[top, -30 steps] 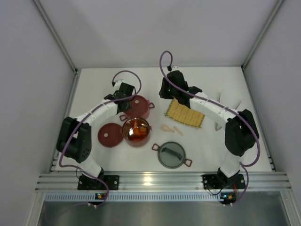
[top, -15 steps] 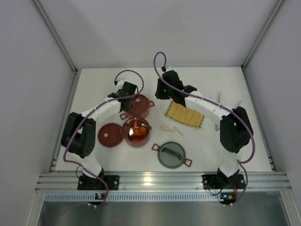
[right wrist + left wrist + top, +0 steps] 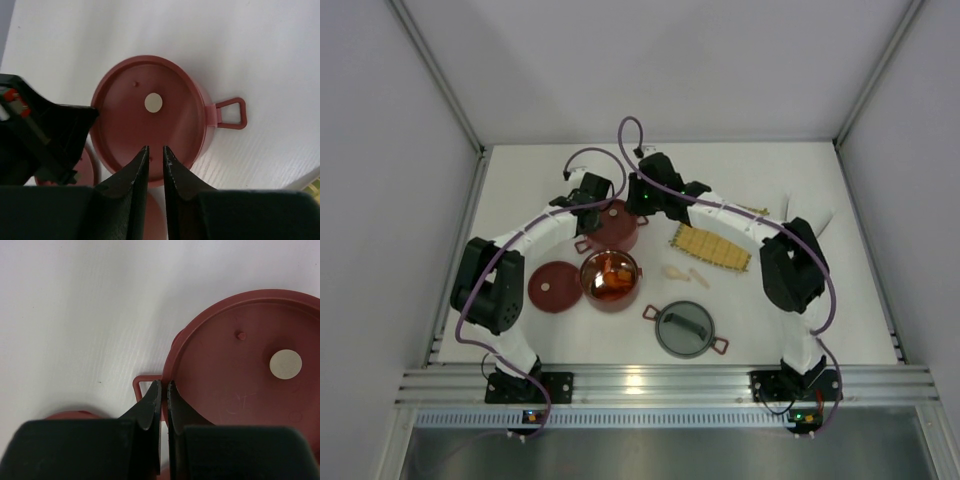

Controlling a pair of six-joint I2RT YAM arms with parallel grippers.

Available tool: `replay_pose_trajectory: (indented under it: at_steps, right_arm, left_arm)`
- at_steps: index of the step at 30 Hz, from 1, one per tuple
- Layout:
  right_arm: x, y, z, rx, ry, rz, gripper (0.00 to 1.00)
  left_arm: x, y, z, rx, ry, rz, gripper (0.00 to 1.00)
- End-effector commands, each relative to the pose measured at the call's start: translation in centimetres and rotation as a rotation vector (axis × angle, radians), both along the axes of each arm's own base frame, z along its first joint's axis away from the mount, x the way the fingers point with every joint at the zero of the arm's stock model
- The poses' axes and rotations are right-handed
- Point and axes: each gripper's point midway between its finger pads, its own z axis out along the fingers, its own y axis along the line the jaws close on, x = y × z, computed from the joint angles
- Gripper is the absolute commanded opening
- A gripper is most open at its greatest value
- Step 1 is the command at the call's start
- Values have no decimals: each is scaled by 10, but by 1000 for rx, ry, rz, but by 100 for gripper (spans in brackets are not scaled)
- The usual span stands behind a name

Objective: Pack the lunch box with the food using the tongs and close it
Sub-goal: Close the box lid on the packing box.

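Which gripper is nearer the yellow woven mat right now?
Right. The right gripper hovers over the lidded red tier, just left of the yellow mat. The left gripper is at that tier's opposite, left side, farther from the mat.

White tabletop [image 3: 520,175], faint ribbed grain showing in the wrist views. It's boxed in on three sides by plain pale-grey panels: back wall [image 3: 660,60], left wall [image 3: 380,200], right wall [image 3: 925,200]. Aluminium corner posts [image 3: 435,75] run up where the panels meet. At the near edge a slotted aluminium rail [image 3: 660,383] spans the full width, with a ribbed strip [image 3: 660,417] just below it. Below that is a flat grey surface [image 3: 660,450], floor or lower shelf, can't tell from this angle. Light is even and diffuse with soft shadows, plus one glare spot [image 3: 638,380] on the rail mid-span.
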Motion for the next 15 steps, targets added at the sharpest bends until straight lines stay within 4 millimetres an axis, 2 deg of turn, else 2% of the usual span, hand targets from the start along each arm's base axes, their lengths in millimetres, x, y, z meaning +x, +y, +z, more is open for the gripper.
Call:
replay_pose_trajectory:
  at_steps: [1, 7, 11, 15]
  right_arm:
    - [-4, 25, -28, 34, 60, 44, 16]
    - [-6, 19, -93, -40, 158, 8, 11]
    - [-9, 18, -100, -42, 171, -1, 11]
    - [-6, 14, -94, -51, 151, -20, 11]
  left_arm:
    - [-3, 1, -8, 11, 36, 9, 0]
    - [-3, 0, -8, 4, 38, 7, 0]
    - [-3, 2, -7, 10, 37, 9, 0]
    - [-2, 1, -7, 12, 40, 8, 0]
